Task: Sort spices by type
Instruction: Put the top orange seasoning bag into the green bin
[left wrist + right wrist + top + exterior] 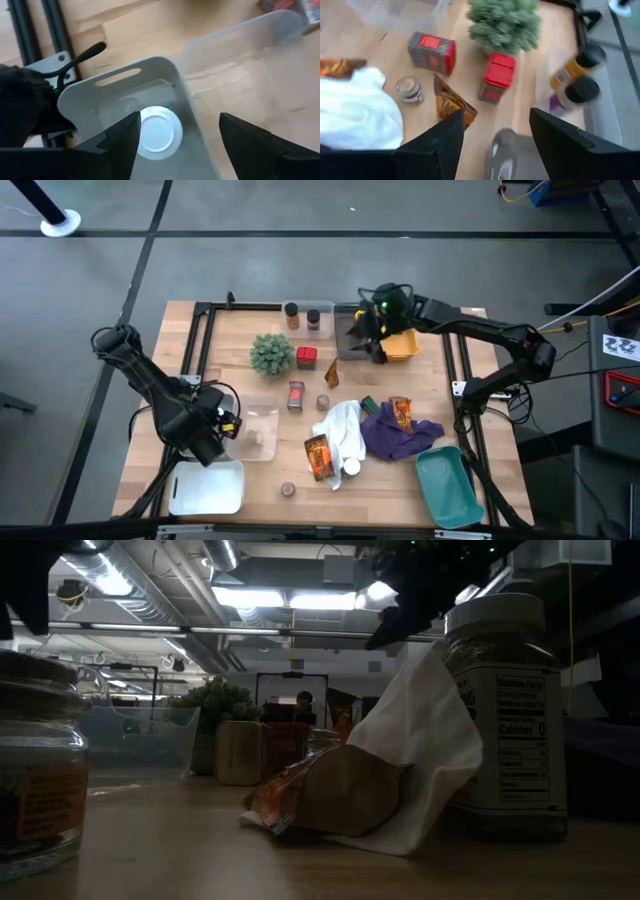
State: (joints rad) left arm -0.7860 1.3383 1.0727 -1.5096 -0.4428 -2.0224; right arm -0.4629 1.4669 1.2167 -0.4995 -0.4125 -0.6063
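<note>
While the right gripper (372, 330) hovers with its fingers spread and nothing between them over the grey tray (352, 330) at the bench's far edge, the left gripper (210, 438) hangs released above the grey bin (205, 488) on the left side, where a white round lid (160, 132) lies inside. Between them the spices lie scattered across the middle of the bench: a red-capped rectangular tin (495, 77) stands just beside the spiky green ball plant (505, 22), a red patterned tin (432, 52) lies on its side, and an orange foil packet (451, 104) sits near a small round clear jar (409, 89). I judge the tins stiff and light, best pinched across their flat sides; the foil packet looks crinkly and slippery, so grip its upper seam. The jar seems hard and smooth, likely to roll, so take it around the cap.
</note>
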